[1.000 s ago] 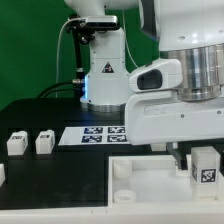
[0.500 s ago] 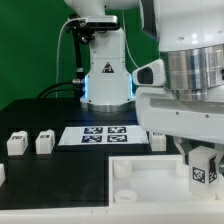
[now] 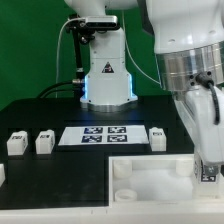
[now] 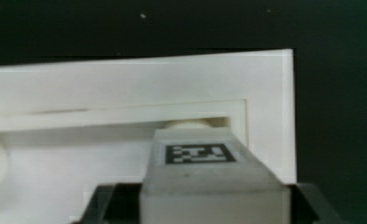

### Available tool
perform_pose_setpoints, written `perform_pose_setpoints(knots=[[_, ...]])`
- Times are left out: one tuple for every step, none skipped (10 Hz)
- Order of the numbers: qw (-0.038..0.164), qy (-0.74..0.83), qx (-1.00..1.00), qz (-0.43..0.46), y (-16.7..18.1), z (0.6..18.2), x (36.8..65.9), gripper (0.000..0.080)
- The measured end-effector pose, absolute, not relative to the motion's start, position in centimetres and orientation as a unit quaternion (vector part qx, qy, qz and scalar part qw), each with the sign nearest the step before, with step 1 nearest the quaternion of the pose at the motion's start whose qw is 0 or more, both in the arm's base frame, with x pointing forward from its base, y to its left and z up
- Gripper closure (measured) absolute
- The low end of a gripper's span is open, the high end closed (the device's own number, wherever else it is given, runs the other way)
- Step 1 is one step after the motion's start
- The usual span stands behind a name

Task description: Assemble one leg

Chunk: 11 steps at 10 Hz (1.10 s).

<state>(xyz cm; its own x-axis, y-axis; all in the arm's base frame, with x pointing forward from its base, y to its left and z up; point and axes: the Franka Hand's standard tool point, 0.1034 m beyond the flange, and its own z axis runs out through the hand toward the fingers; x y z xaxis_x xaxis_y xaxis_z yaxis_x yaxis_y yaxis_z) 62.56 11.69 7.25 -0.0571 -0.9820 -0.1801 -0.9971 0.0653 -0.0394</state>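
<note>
My gripper is shut on a small white leg block; its tag faces the wrist camera. In the exterior view the leg's tagged lower end shows at the exterior view's right, at the large white tray-like piece. In the wrist view the leg stands in a corner socket of that piece. Three more legs stand on the table: two on the exterior view's left, one beside the marker board.
The marker board lies flat in the middle of the black table. The robot base stands behind it. A white part edge shows at the exterior view's far left.
My gripper turned with the leg, which now sits more hidden behind the arm. A fourth leg beside the marker board has come fully into view.
</note>
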Motion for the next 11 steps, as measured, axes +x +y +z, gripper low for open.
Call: perform_pose_setpoints(knots=[[0.08,0.721,-0.687,0.047,11.71,7.23,62.55,0.0505],[0.08,0.709,-0.699,0.046,11.72,7.22,62.54,0.0327],[0.08,0.707,-0.701,0.046,11.77,7.2,62.52,0.0213],[0.085,0.632,-0.769,0.036,11.87,7.09,62.48,0.0213],[0.089,0.549,-0.83,0.028,11.81,6.9,62.43,0.0163],[0.089,0.528,-0.844,0.026,11.77,6.91,62.44,0.0153],[0.09,0.491,-0.866,0.022,11.74,6.89,62.44,0.0153],[0.091,0.443,-0.892,0.017,11.69,6.89,62.44,0.015],[0.091,0.416,-0.905,0.014,11.71,6.89,62.44,0.0151],[0.073,0.3,-0.951,-0.002,11.62,6.91,62.37,0.0151],[0.061,0.196,-0.979,-0.012,11.63,6.67,61.94,0.0151]])
